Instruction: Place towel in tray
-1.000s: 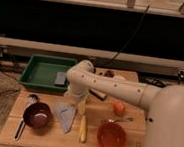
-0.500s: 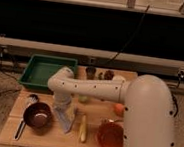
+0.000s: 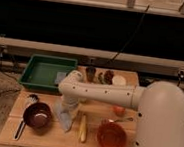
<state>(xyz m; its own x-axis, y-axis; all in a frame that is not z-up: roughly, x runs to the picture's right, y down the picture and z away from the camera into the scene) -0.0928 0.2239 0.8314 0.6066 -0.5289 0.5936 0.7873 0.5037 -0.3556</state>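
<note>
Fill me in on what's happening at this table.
The robot's single arm reaches down over the wooden table, its gripper at the pale towel, which lies crumpled between the dark bowl and the banana. The green tray sits behind, at the table's back left. The towel is not yet in it.

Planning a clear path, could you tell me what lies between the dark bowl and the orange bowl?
In the camera view, the towel and a banana lie there; the gripper is right above the towel.
</note>
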